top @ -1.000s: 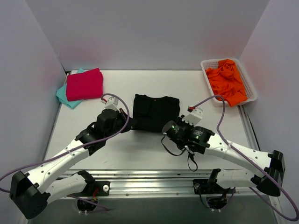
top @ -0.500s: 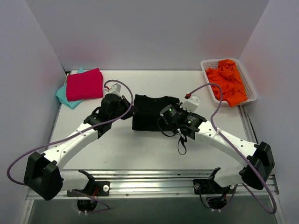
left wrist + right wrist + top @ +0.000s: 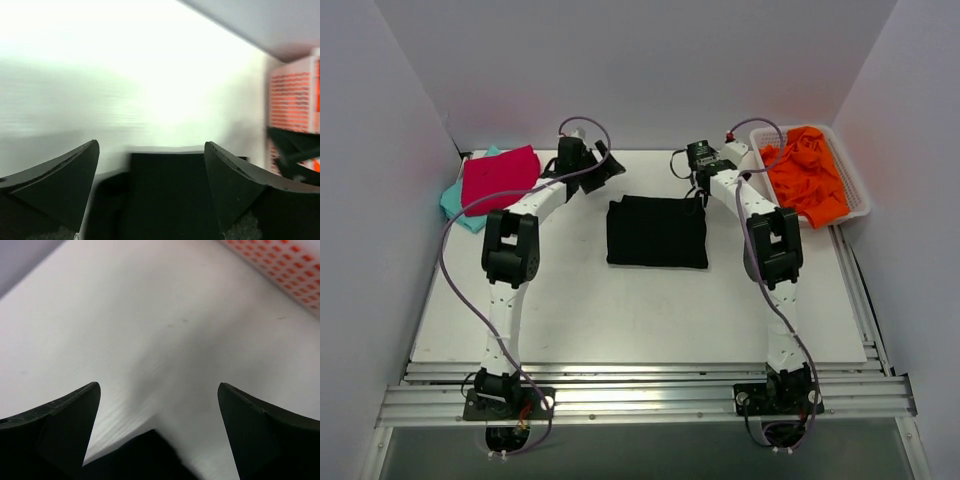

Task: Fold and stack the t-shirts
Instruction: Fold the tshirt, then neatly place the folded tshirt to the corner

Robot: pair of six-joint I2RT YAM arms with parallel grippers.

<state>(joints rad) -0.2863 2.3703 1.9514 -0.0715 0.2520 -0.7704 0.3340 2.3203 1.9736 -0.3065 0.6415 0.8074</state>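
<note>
1. Task items. The black t-shirt (image 3: 657,232) lies folded into a neat rectangle, flat at mid-bench (image 3: 620,310). The magenta t-shirt (image 3: 501,179) lies folded at the far left corner, on top of the teal t-shirt (image 3: 455,203), whose edge shows on its left and near sides.

2. Position relative to the hands. The black t-shirt lies between the 2 hands and nearer the arm bases than either. The left hand (image 3: 604,168) is off its far left corner, clear of the cloth. The right hand (image 3: 701,188) is just beyond its far right corner; whether it touches cannot be told from the top view.

3. Left hand (image 3: 151,145). Fingers spread wide and holding nothing. Its wrist view shows the black t-shirt (image 3: 165,195) low in the frame, past the fingertips, with bare bench beyond.

4. Right hand (image 3: 157,386). Fingers spread wide and holding nothing. A black corner of the shirt (image 3: 145,455) shows low between them, with white bench past it.

5. Arm pose. Both arms are stretched far out across the bench, with the wrists near the back wall. The left hand is angled toward the right and the right hand points back toward the shirt.

6. Other. A white basket (image 3: 861,196) with orange cloth (image 3: 805,172) sits at the far right corner, just beside the right wrist.
</note>
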